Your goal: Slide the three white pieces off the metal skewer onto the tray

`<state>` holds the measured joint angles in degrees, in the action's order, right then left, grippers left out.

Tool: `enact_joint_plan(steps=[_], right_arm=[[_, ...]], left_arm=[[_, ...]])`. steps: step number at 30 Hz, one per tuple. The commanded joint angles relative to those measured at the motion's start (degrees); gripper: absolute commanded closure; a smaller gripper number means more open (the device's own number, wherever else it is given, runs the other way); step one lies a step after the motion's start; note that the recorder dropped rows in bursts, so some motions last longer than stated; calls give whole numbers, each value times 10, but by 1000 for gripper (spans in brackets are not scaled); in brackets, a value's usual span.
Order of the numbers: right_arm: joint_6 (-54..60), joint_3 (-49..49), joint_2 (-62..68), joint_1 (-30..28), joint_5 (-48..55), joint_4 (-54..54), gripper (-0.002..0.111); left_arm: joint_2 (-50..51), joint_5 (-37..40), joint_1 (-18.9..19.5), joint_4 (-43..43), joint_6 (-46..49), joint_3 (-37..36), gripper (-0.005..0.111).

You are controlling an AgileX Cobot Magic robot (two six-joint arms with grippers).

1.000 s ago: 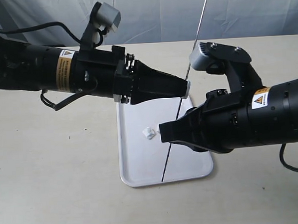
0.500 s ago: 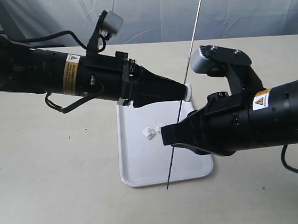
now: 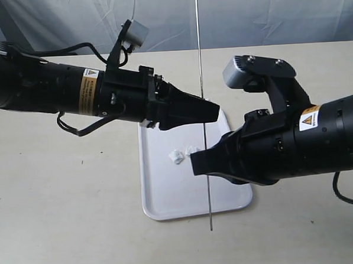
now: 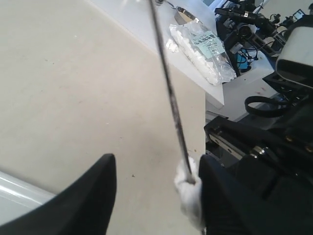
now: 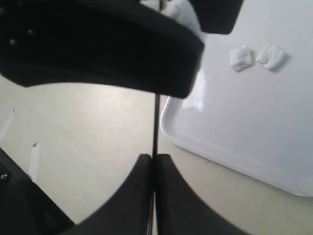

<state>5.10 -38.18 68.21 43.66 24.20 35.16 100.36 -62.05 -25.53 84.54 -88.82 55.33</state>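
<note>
The metal skewer (image 3: 199, 48) stands upright over the tray (image 3: 174, 191), its lower end past the tray's near rim. My right gripper (image 3: 197, 162) is shut on the skewer (image 5: 155, 127) low down, as the right wrist view (image 5: 155, 157) shows. My left gripper (image 3: 215, 111) is higher on the skewer (image 4: 168, 83). Its jaws (image 4: 159, 164) stand open around the rod. One white piece (image 4: 191, 196) is threaded on the rod and touches one finger. Two white pieces (image 3: 176, 156) (image 3: 193, 150) lie loose on the tray (image 5: 254, 122), side by side (image 5: 240, 57) (image 5: 272, 55).
The beige table top (image 3: 61, 191) surrounds the tray. A grey curtain (image 3: 289, 14) hangs behind. In the left wrist view a clear bag of white lumps (image 4: 203, 49) lies on a white side table, with dark equipment beside it.
The skewer has swung from a slant to upright, its top going left. My left gripper has sunk a little; the white piece no longer shows at its tip in the exterior view.
</note>
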Motion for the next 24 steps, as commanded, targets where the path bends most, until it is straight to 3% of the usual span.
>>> enact_joint_plan(steps=[1, 5, 10, 24], right_arm=[[8, -4, -6, -2, -10, 4, 109], [8, -4, -6, -2, -11, 4, 109], [8, -4, -6, -2, -27, 4, 109], [8, -4, -6, -2, -37, 0, 109]], left_arm=[[2, -31, 9, -10, 4, 1, 58], [2, -79, 41, -23, 0, 1, 58], [2, -79, 65, -39, -10, 1, 58], [2, -79, 42, -9, -26, 1, 58]])
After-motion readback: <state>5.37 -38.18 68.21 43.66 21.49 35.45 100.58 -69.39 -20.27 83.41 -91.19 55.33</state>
